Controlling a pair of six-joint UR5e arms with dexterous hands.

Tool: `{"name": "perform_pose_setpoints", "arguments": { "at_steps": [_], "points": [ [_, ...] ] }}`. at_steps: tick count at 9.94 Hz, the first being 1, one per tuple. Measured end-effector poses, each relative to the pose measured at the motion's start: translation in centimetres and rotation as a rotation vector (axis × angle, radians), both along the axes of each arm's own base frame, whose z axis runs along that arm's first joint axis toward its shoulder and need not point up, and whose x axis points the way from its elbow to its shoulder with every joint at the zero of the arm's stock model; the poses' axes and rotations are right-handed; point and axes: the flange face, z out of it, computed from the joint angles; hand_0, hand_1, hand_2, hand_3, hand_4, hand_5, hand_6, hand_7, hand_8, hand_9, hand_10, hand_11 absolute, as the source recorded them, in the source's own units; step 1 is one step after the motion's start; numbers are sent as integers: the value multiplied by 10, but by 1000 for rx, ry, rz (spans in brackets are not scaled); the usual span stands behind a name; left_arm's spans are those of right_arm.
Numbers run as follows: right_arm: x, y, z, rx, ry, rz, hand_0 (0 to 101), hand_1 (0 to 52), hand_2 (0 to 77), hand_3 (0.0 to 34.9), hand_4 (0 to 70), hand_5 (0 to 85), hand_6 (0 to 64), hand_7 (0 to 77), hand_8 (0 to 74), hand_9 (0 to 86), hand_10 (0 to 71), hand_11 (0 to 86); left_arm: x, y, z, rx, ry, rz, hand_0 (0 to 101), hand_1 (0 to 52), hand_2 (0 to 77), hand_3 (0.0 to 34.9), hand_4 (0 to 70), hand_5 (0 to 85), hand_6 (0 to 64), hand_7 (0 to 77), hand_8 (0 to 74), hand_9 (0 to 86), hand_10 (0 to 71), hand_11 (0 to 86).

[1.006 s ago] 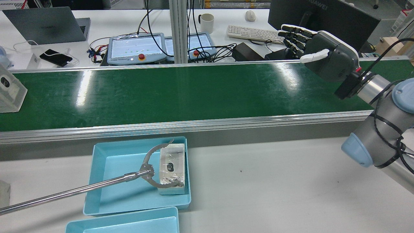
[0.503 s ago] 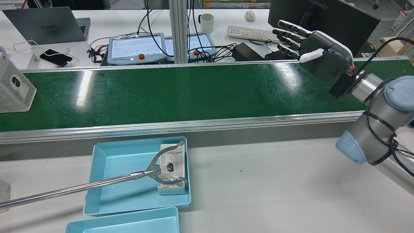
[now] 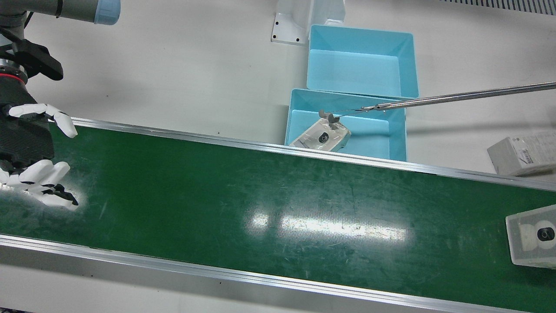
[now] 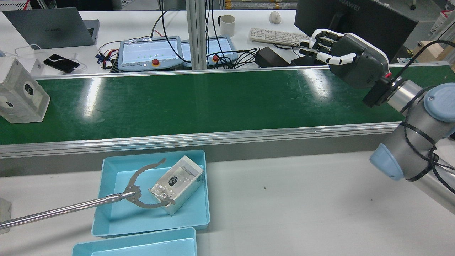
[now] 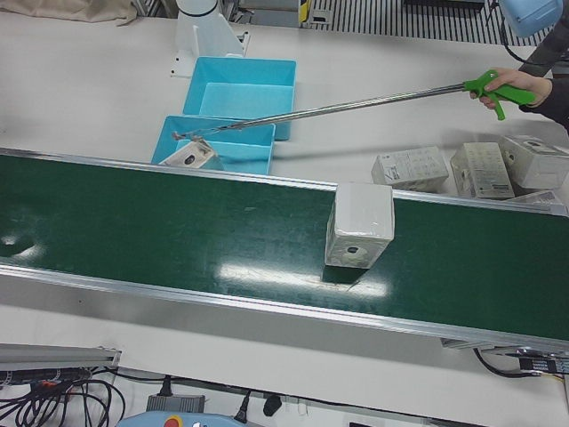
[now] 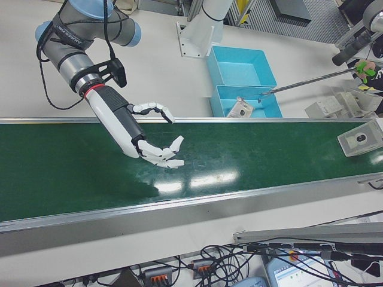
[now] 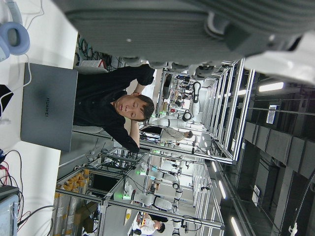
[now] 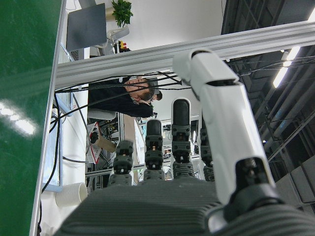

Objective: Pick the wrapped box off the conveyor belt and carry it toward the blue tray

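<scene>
The right hand [image 4: 341, 53] waits upper right, fingers apart and empty — the wrapped box [image 4: 22, 90] rides the conveyor belt [image 4: 199, 103] at far left

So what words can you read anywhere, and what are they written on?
"HUAWEI" on the lid of the grey laptop, seen in the rear view and sideways in the left hand view.
"HUAWEI", partly cut off, on the back of the black monitor.
Print on the white boxes beside the belt: too small to read.
Screens of the two pendants: too blurred to read.
</scene>
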Motion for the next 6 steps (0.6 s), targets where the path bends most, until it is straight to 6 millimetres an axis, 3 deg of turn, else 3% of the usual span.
{"name": "perform_pose_setpoints", "arguments": {
  "at_steps": [1, 2, 3, 4, 5, 6],
  "points": [
    [-1, 0, -1, 2, 1, -3, 541, 213, 398, 38, 147, 344, 153, 420, 55, 202, 98, 131, 0, 0, 0, 0, 0, 0, 0, 0, 11, 0, 0, 11, 0, 5, 5, 0, 5, 0],
    [-1, 0, -1, 2, 2, -5, 541, 213, 398, 38, 147, 344, 153, 420, 55, 202, 98, 131, 0, 0, 0, 0, 0, 0, 0, 0, 5, 0, 0, 11, 0, 5, 5, 0, 0, 0],
    [-1, 0, 0, 1, 2, -6, 524, 284, 295, 79, 82, 235, 49, 327, 38, 49, 0, 38, 0, 0, 0, 0, 0, 0, 0, 0, 5, 0, 0, 11, 0, 5, 5, 0, 0, 0],
    [-2, 0, -1, 1, 1, -8, 524, 284, 295, 79, 82, 235, 49, 327, 38, 49, 0, 38, 0, 0, 0, 0, 0, 0, 0, 0, 11, 0, 0, 5, 0, 5, 5, 5, 5, 0],
    [-2, 0, -1, 2, 0, -10, 554, 355, 502, 57, 245, 333, 169, 278, 245, 136, 147, 136, 0, 0, 0, 0, 0, 0, 0, 0, 5, 0, 0, 11, 0, 5, 5, 5, 5, 0],
    [-2, 0, -1, 2, 0, -10, 553, 256, 485, 86, 158, 278, 125, 256, 164, 147, 256, 229, 0, 0, 0, 0, 0, 0, 0, 0, 5, 0, 0, 11, 0, 5, 5, 5, 0, 0]
  ]
}}
